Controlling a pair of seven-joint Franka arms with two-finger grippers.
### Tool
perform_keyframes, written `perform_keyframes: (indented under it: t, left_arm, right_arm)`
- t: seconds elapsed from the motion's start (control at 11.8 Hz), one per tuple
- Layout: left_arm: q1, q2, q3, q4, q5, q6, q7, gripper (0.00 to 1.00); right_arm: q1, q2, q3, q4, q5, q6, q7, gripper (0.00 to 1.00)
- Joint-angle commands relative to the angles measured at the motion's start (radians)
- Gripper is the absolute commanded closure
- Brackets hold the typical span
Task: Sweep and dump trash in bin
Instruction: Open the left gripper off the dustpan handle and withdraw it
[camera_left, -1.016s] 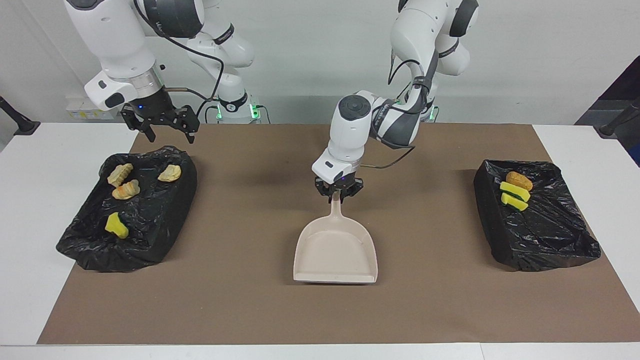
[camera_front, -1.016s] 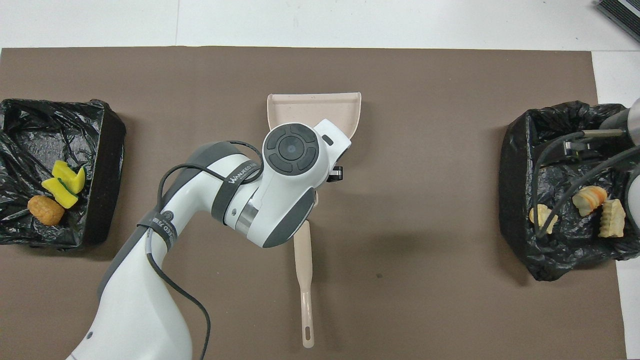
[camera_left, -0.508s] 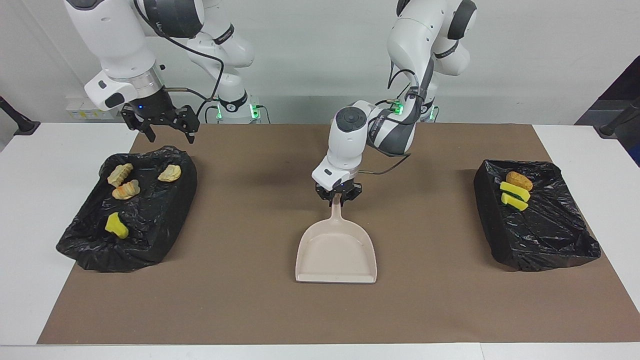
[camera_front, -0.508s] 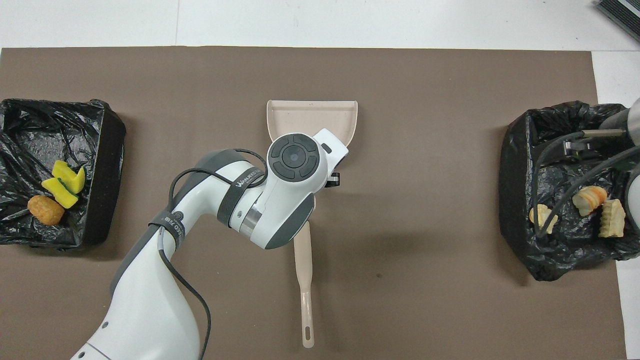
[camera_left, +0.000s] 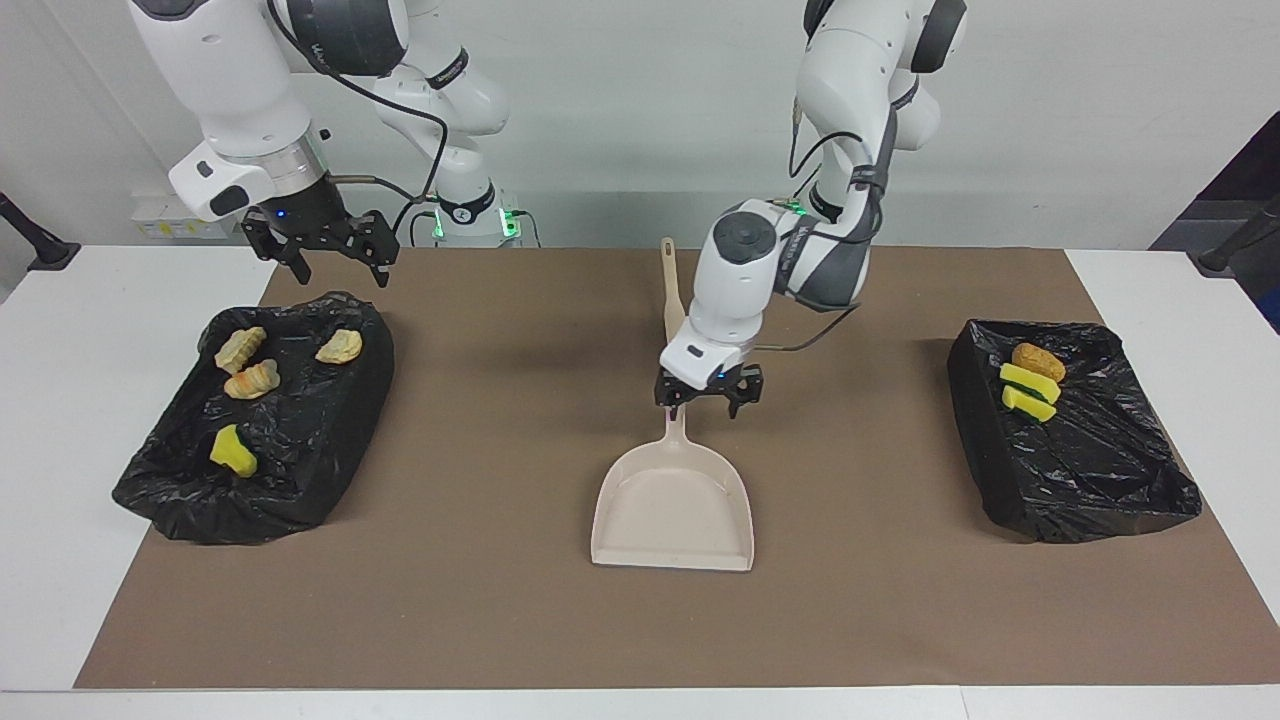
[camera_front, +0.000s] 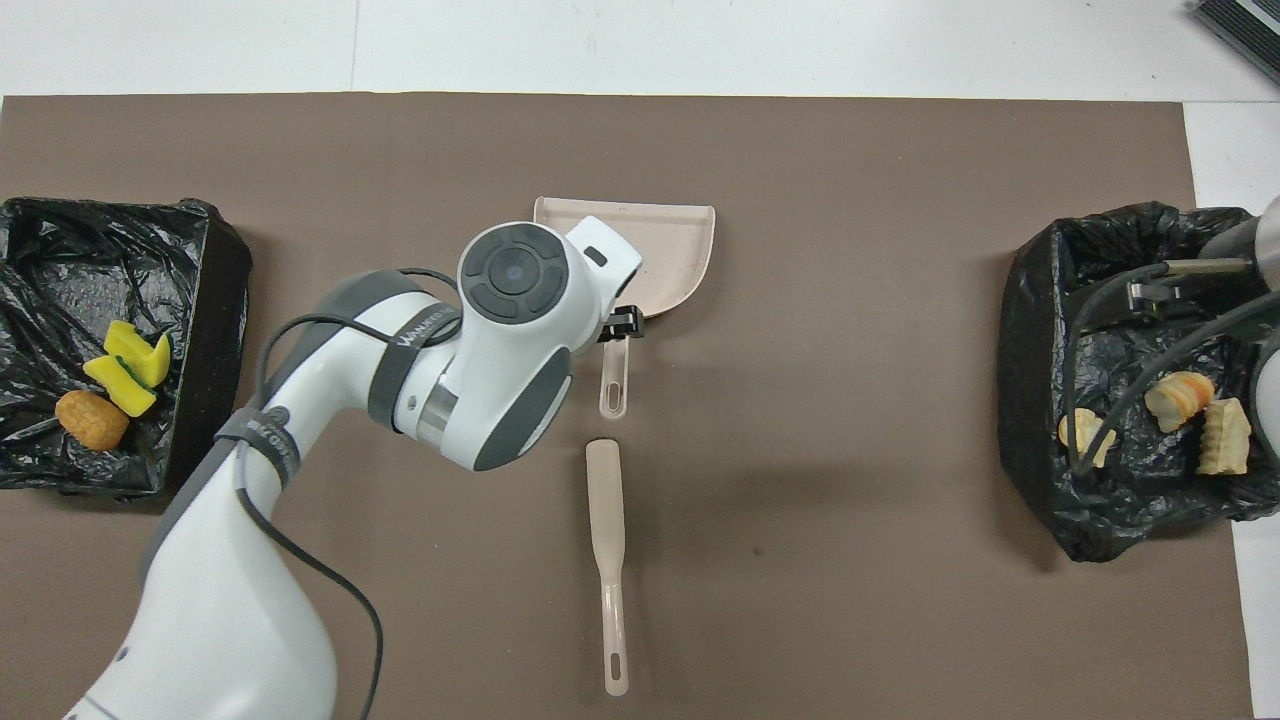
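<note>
My left gripper (camera_left: 708, 398) has let go of the beige plastic dustpan (camera_left: 672, 510) since a sec ago: fingers now spread apart, hanging just over the handle's end, shifted a bit toward the left arm's end of the table. Dustpan sits flat on the brown mat (camera_left: 500, 600), same spot. Beige brush (camera_front: 608, 560) lies nearer the robots than the pan, unmoved. My right gripper (camera_left: 333, 255) waits as before, fingers apart, over the black-lined bin (camera_left: 180, 490) w/ tan chunks (camera_left: 240, 348) + a yellow sponge piece (camera_left: 233, 450). Other black-lined bin (camera_left: 1110, 480) holds yellow sponges (camera_left: 1030, 390) + a brown chunk (camera_left: 1038, 361).
</note>
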Motion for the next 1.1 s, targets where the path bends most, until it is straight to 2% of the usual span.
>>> perform_keyframes:
  t: [0.0,0.25,0.59,0.85,1.02]
  left_arm:
    - [0.05,-0.07,-0.001,-0.024,0.007,-0.085,0.018,0.0]
    - [0.119,-0.131,-0.001,-0.027,0.009,-0.129,0.034,0.0]
    - [0.257,-0.268,-0.001,-0.056,0.007,-0.368,0.272,0.0]
    - [0.38,-0.364,-0.001,-0.118,0.007,-0.401,0.448,0.0]
    - [0.475,-0.384,0.0,-0.121,0.007,-0.432,0.574,0.0]
  right_arm:
    - [-0.012,0.001,0.007,0.011,0.017,-0.017,0.016,0.0]
    - [-0.012,0.001,0.007,0.009,0.017,-0.017,0.016,0.0]
    - [-0.012,0.001,0.007,0.009,0.017,-0.017,0.016,0.0]
    - [-0.012,0.001,0.007,0.009,0.017,-0.017,0.016,0.0]
    - [-0.012,0.001,0.007,0.009,0.017,-0.017,0.016,0.0]
